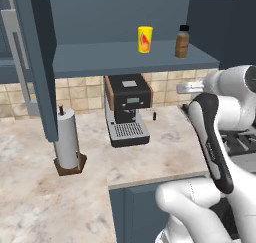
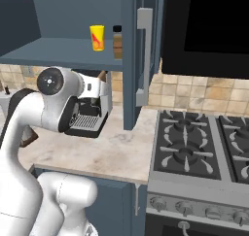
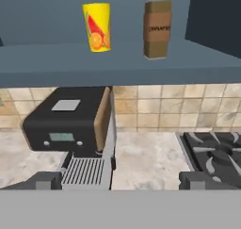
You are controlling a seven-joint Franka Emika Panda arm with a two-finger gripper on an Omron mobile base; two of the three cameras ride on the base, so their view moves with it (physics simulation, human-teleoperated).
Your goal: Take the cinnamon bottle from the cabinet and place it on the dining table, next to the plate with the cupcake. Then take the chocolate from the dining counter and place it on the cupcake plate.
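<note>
Well below cinnamon bottle [image 3: 157, 28], claw [image 3: 117, 180] spread.

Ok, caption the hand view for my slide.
Open hand faces the cabinet shelf holding cinnamon bottle and yellow canister, above a coffee machine.

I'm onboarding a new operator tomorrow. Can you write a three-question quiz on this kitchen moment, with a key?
1. True or false: the cinnamon bottle stands on the cabinet shelf.
2. What stands beside it on that shelf? A) a yellow canister B) a blue plate C) a cupcake
3. Fill in: on the counter below the shelf, the black machine is a ____ maker.

Key
1. True: it is upright, untouched, and the gripper is open, below shelf level in the hand view.
2. A
3. coffee: the coffee maker sits against the tiled wall, with a paper towel holder nearby.
</note>
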